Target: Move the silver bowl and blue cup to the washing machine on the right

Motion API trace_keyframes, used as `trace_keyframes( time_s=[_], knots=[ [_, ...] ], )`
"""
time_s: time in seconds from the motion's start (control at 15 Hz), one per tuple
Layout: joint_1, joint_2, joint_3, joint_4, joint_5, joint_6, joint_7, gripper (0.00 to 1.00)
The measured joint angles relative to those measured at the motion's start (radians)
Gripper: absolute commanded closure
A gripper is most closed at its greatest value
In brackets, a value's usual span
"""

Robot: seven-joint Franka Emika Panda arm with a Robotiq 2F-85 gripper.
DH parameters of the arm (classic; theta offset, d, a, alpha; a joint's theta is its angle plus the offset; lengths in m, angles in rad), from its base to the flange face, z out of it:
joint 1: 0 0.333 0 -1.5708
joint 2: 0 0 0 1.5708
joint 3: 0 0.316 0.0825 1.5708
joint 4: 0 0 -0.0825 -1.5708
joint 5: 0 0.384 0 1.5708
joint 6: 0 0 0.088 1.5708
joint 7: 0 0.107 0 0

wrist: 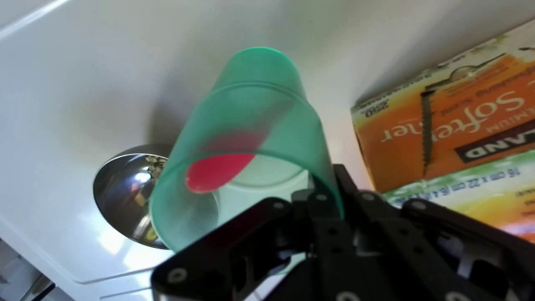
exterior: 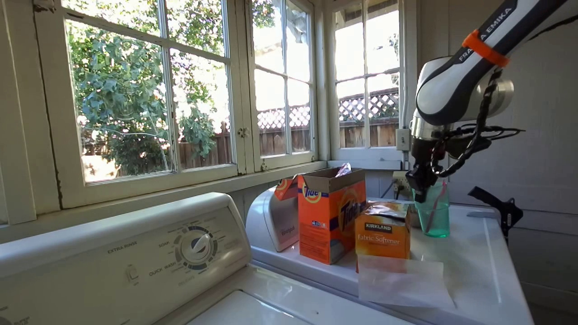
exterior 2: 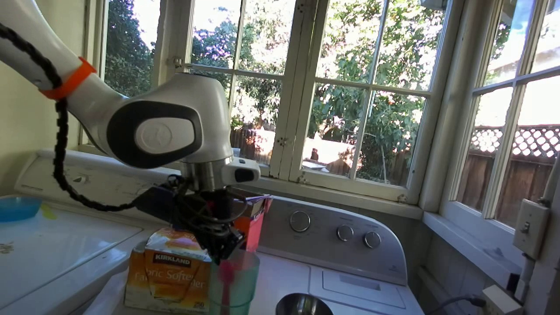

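The washing machine (exterior: 474,257) has a flat, glossy white top and, at its rear, a panel (exterior 2: 321,223) carrying three round knobs (exterior 2: 300,221). The gripper (wrist: 328,187) stands narrow, its jaws pinching the rim wall of the blue cup (wrist: 273,121), one inside and one outside. The cup is over this top; contact between base and surface cannot be determined. A pink spoon (wrist: 219,170) leans within it. The silver bowl (wrist: 123,196) rests mouth up on the same top, near the cup. The softener box (exterior: 383,241) stands near the cup; the taller detergent box (exterior: 323,230) stands closer to the panel. A thin white sheet (exterior: 404,284) lies at the foot of the softener box. A second white machine (exterior: 104,275) with a dial (exterior: 198,247) stands alongside and carries a blue dish (exterior 2: 19,208). Paned windows (exterior: 237,81) run above a sill (exterior: 180,195) and around the corner to a light switch (exterior 2: 528,227). Outside are trees (exterior: 117,85) and a lattice-topped fence (exterior: 381,104).
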Motion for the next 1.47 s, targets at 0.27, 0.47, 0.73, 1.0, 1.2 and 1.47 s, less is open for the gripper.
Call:
trace_keyframes(
  time_s=[0.27,0.47,0.73,1.0,1.2,1.47],
  knots=[
    [-0.017,0.061,-0.010,0.087,-0.004,0.006,0.030,0.98],
    [-0.017,0.098,-0.006,0.146,-0.004,-0.003,0.052,0.98],
    [-0.019,0.136,0.009,0.193,0.003,-0.009,0.063,0.98],
    [-0.021,0.162,0.021,0.216,0.004,-0.015,0.066,0.98],
    [-0.022,0.175,0.027,0.222,0.004,-0.017,0.066,0.98],
    [-0.028,0.184,0.037,0.222,0.005,-0.020,0.066,0.81]
  ],
)
